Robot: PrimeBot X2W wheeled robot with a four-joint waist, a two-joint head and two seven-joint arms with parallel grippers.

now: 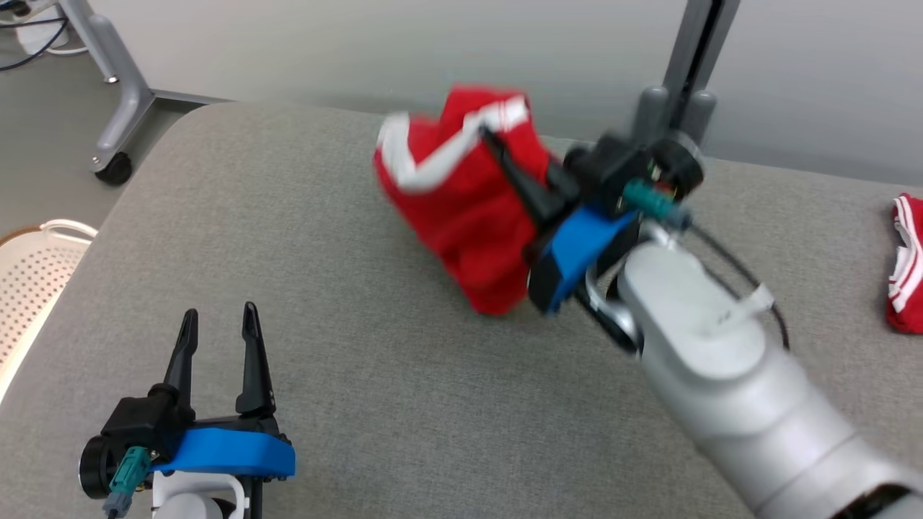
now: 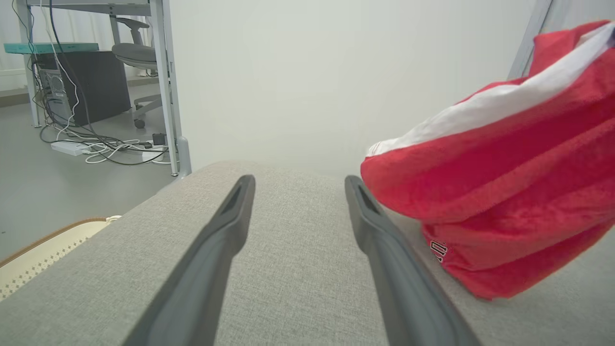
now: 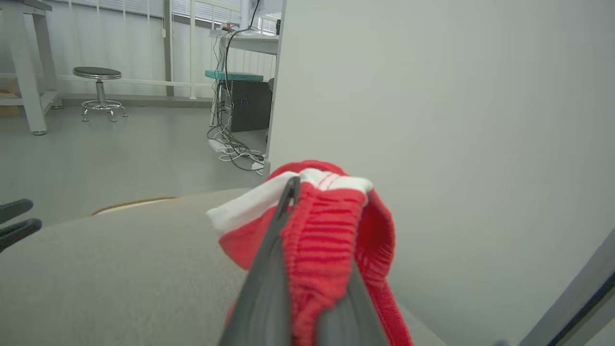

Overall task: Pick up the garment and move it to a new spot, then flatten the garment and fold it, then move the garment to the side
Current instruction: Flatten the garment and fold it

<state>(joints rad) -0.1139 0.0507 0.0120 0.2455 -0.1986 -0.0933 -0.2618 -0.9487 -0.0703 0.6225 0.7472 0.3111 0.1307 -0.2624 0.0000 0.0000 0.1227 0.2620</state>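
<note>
Red knit garment with white stripes (image 1: 461, 216) hangs bunched over the far middle of the grey cloth-covered table (image 1: 360, 404). It is blurred and partly hidden behind the right gripper (image 1: 490, 140), which reaches in from the table's right and is clamped on the garment's ribbed hem. The left gripper (image 1: 220, 317) hovers spread wide and empty over the table's near left.

Red garment (image 1: 461, 216) with white striped trim; bunched, hanging from its ribbed edge

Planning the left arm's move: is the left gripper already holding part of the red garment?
No, the left gripper stands open over the bare grey surface, well apart from the red garment.
</note>
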